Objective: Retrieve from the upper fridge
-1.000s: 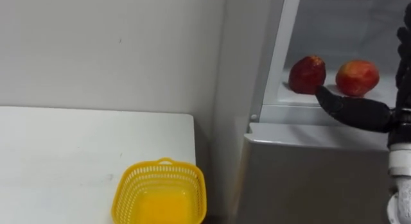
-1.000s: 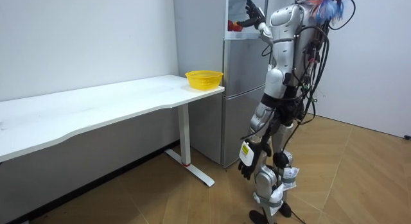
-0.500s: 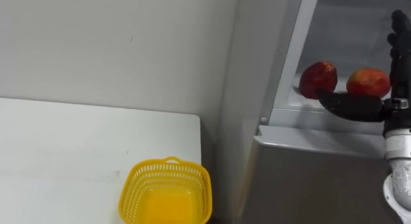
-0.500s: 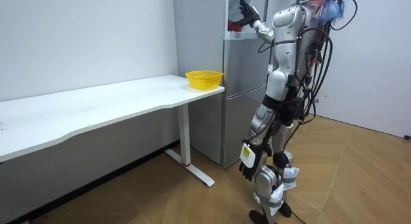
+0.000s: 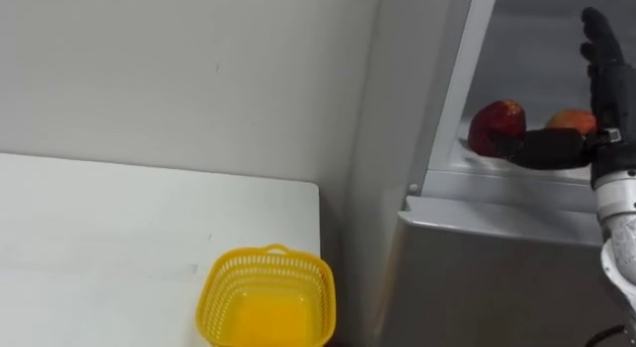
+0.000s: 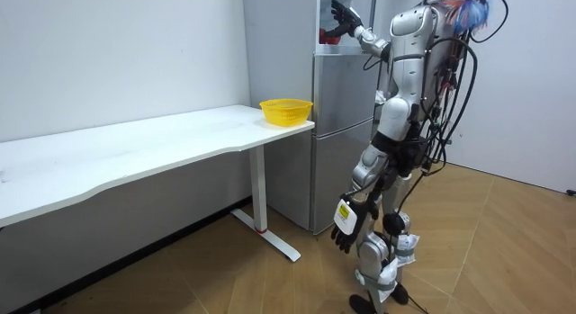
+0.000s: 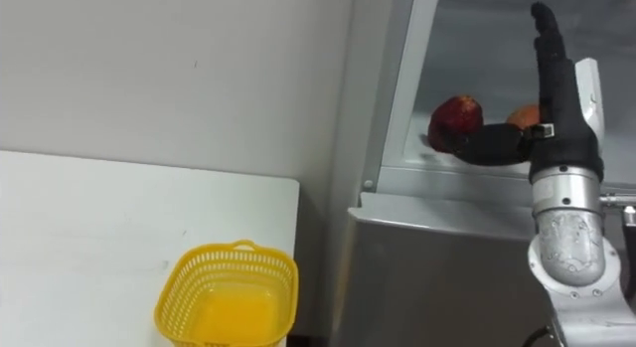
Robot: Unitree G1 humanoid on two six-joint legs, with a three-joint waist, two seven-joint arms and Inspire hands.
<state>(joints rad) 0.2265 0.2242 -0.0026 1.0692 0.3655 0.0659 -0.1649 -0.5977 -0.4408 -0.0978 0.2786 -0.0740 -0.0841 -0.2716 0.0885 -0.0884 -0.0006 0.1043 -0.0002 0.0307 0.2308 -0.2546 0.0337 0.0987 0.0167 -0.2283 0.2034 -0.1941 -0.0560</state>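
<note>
By our right hand the fridge shelf bears a dark-red fruit and an orange-red fruit; far left of it, the tabletop bears a yellow basket.

1. Setting: a sparse indoor room, laid out like a lab test space with household fittings.
2. Evidence: a grey fridge backs onto a bare white wall.
3. A long white table stands just beside the fridge, with wood floor in front of it.
</note>
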